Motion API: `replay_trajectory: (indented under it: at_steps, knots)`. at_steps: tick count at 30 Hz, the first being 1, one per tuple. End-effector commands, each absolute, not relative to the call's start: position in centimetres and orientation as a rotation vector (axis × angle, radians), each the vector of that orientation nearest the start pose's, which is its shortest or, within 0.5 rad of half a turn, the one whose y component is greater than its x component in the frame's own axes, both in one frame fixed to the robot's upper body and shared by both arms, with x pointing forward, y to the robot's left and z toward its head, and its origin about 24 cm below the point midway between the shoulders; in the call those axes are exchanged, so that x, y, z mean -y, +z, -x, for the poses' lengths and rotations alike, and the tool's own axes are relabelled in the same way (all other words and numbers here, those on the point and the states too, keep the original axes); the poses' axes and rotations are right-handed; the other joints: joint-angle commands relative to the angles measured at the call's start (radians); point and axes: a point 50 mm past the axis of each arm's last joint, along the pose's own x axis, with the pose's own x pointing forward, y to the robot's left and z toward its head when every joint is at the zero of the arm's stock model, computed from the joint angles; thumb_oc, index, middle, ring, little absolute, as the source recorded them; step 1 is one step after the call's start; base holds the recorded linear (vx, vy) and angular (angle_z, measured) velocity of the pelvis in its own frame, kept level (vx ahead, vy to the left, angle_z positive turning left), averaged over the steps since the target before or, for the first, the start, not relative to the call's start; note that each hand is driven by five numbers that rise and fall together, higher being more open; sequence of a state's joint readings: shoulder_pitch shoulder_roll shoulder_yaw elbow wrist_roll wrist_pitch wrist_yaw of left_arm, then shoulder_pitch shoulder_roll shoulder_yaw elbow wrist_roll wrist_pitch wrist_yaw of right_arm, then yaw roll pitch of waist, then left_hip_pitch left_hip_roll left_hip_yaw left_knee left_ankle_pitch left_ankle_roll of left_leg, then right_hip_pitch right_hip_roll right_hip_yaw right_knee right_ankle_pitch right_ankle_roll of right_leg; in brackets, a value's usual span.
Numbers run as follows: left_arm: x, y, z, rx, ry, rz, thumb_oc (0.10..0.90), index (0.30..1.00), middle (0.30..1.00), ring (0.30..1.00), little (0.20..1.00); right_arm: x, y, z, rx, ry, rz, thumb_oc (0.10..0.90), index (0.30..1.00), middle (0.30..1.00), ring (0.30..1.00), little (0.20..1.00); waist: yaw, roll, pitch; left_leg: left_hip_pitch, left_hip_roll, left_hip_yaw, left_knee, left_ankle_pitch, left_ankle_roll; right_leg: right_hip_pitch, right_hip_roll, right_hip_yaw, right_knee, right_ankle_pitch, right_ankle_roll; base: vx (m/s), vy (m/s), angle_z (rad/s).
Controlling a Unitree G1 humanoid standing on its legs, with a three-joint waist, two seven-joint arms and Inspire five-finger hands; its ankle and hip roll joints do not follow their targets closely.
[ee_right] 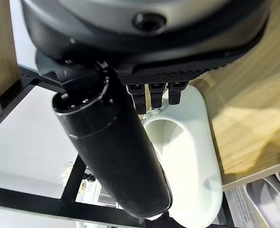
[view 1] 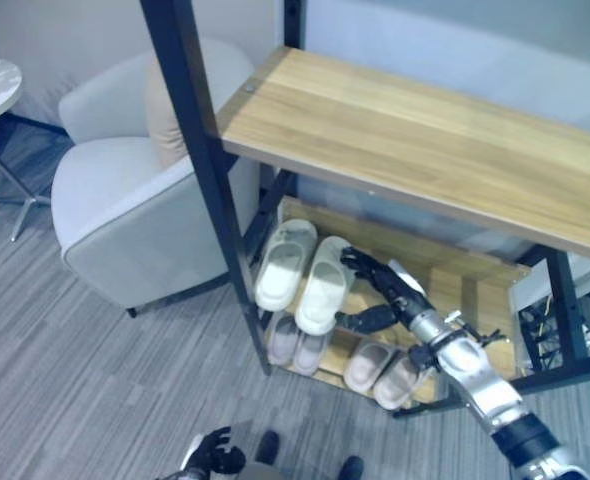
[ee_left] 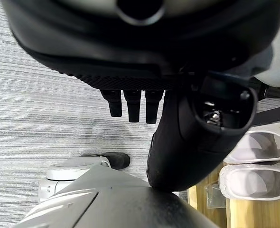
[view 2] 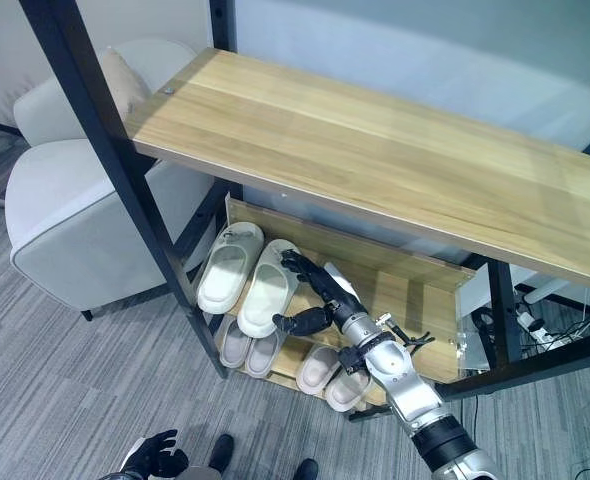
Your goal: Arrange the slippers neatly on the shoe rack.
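Reaching under the top board, the right robot hand [view 2: 320,290] rests straight fingers on the right slipper of the white pair [view 2: 266,286], thumb spread below, probably to square it against its mate near the shoe rack's [view 2: 395,290] middle-shelf left edge. Two grey pairs [view 2: 247,348] occupy the bottom shelf. The left robot hand [view 1: 215,452] hangs relaxed, holding nothing, over the floor.

The shoe rack [view 2: 395,160] has pale wooden shelves with a smooth matt grain, carried on a matt black metal frame [view 2: 100,150]. The white slippers [view 2: 267,282] look like smooth moulded foam or rubber with a soft sheen. The armchair [view 1: 125,215] wears light woven cloth. The floor [view 1: 65,380] is grey ribbed carpet.
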State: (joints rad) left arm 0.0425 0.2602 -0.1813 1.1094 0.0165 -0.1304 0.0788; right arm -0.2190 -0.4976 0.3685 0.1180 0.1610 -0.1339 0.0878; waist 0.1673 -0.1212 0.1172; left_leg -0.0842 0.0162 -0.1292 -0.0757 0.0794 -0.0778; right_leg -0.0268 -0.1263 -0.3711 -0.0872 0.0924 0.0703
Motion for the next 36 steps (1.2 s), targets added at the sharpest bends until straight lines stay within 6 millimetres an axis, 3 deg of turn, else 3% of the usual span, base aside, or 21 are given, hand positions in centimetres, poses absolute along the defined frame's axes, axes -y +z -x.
replay_trajectory:
  at_steps: [1, 8, 15, 24, 25, 36]
  knots:
    - [-20.9, -16.5, -7.9, -1.135, -0.102, -0.392, 0.8, 0.9, 0.9, 0.9, 0.9, 15.3, 13.6, -27.6, 0.452, 0.42, 0.337, 0.8, 0.9, 0.9, 0.9, 0.9, -0.008, 0.013, -0.039, 0.016, 0.02, 0.055, -0.012, -0.062, -0.024, 0.044, -0.029, -0.005, 0.006, -0.057, 0.074, 0.0, 0.0, 0.0]
    - [-20.9, -16.5, -7.9, -1.135, -0.106, -0.393, 0.8, 0.9, 0.9, 0.9, 0.9, 14.6, 15.2, -25.9, 0.522, 0.509, 0.226, 0.8, 0.9, 0.9, 0.9, 0.9, -0.024, 0.011, -0.041, 0.023, 0.021, 0.065, -0.012, -0.065, -0.023, 0.041, -0.028, 0.003, 0.008, -0.053, 0.074, 0.0, 0.0, 0.0]
    - [-20.8, -16.4, -8.3, -1.116, -0.12, -0.403, 0.8, 0.9, 0.9, 0.9, 0.9, 13.5, 14.3, -25.8, 0.475, 0.591, 0.232, 0.8, 0.9, 0.9, 0.9, 0.9, -0.027, 0.011, -0.04, 0.023, 0.022, 0.069, -0.012, -0.065, -0.024, 0.039, -0.027, 0.005, 0.008, -0.05, 0.075, -0.01, 0.003, -0.04]
    - [-20.9, -16.4, -8.2, -1.123, -0.129, -0.416, 0.8, 0.9, 0.9, 0.9, 0.9, 12.7, 12.2, -27.1, 0.376, 0.608, 0.267, 0.8, 0.9, 0.9, 0.9, 0.9, -0.014, 0.008, -0.032, 0.017, 0.022, 0.066, -0.012, -0.061, -0.025, 0.034, -0.028, 0.001, 0.007, -0.047, 0.074, 0.0, 0.0, 0.0]
    - [-21.0, -16.5, -7.9, -1.132, -0.132, -0.424, 0.8, 0.9, 0.9, 0.9, 0.9, 12.4, 11.3, -27.8, 0.333, 0.594, 0.277, 0.8, 0.9, 0.9, 0.9, 0.9, -0.003, 0.005, -0.028, 0.013, 0.022, 0.062, -0.012, -0.059, -0.025, 0.033, -0.03, -0.005, 0.008, -0.045, 0.074, 0.0, 0.0, 0.0]
    - [-21.4, -16.5, -7.6, -1.14, -0.127, -0.441, 0.8, 0.9, 0.9, 0.9, 0.9, 11.6, 10.0, -30.4, 0.29, 0.504, 0.394, 0.8, 0.9, 0.9, 0.9, 0.9, 0.048, -0.01, -0.008, -0.003, 0.017, 0.041, -0.012, -0.053, -0.023, 0.031, -0.033, -0.023, 0.009, -0.044, 0.075, 0.0, 0.0, 0.03]
